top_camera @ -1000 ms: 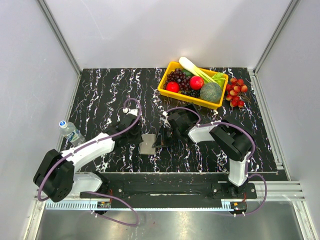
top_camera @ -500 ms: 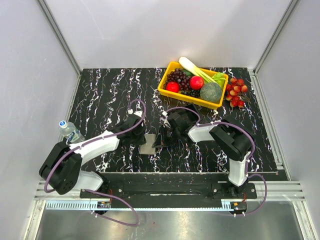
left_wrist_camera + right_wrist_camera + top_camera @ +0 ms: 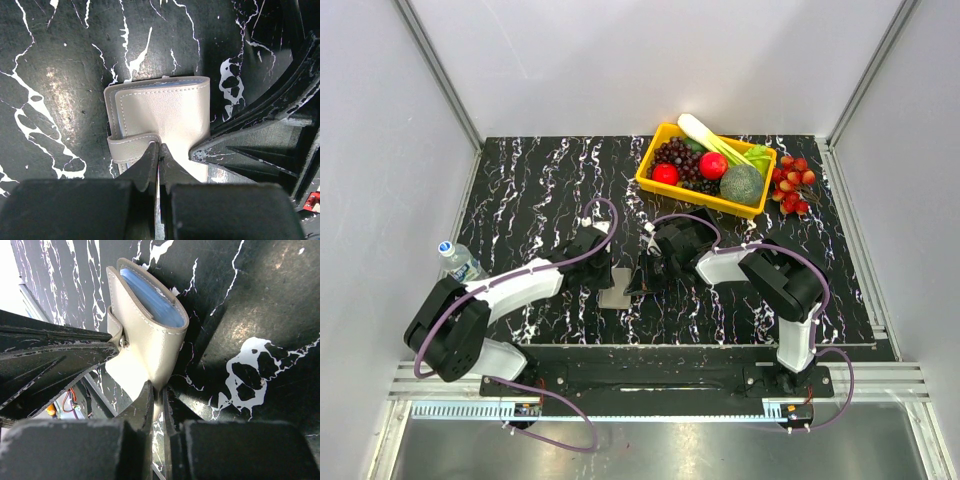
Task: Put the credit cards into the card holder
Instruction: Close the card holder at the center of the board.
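- Near the front middle of the surface (image 3: 520, 190), between the two arms: card holder (image 3: 165, 115) lies there, strap (image 3: 132, 145) wrapped over one edge.
- Left fingers (image 3: 144, 162) pressed together, tips at the strap; grip on it unclear.
- Right fingers (image 3: 142, 407) nearly together, pinching the holder's thin cover edge.
- Judged light, soft, flexing when lifted, apt to slide; best held by cover edge or strap, other arm pinning the body.

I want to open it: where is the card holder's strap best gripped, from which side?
Probably its free end on the cover: the strap wraps round the card holder's edge, so only that tip can lift. Come from the cover side, where the shut left gripper sits.
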You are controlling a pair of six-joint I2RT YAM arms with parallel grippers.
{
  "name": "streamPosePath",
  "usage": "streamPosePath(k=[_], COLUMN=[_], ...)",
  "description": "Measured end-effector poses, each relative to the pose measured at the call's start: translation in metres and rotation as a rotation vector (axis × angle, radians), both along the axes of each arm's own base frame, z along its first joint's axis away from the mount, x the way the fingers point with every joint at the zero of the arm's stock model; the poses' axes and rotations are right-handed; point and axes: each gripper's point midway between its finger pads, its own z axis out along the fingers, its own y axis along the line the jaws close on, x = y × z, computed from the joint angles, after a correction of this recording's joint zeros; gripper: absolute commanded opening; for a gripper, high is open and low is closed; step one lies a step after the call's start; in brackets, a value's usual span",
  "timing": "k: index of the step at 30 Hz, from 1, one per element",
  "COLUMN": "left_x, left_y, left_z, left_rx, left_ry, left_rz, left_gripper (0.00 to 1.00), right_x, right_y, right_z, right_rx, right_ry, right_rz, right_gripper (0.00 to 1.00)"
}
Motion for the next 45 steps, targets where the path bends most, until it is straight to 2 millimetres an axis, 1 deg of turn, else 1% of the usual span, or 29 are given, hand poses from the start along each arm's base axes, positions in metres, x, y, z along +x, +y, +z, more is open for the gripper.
streamPosePath(k=[9,19,35,45], left_x=[-0.0007,-0.0084,-0.009,-0.006], left_y=[-0.0009,-0.0006,-0.0026,-0.0033], left_z=[0.0,0.0008,-0.0009,0.0007], left_rx=[0.031,0.057,0.062,0.06], left_ry=[-0.001,0.018,0.028,0.015], left_rz=[-0.046,-0.092,-0.09,-0.065], left_gripper=[0.0,0.0,0.0,0.0], right_x=[0.0,0.0001,0.0,0.0001], right_y=[-0.0001,0.0001,0.0,0.0], right_z=[-0.0005,-0.0003,-0.0006,-0.0007], right_rx=[-0.001,-0.003,-0.004,-0.004], right_ry=[-0.001,0.0,0.0,-0.001], right_rz=[0.001,0.002,0.003,0.005], right_gripper=[0.11,0.11,0.11,0.12])
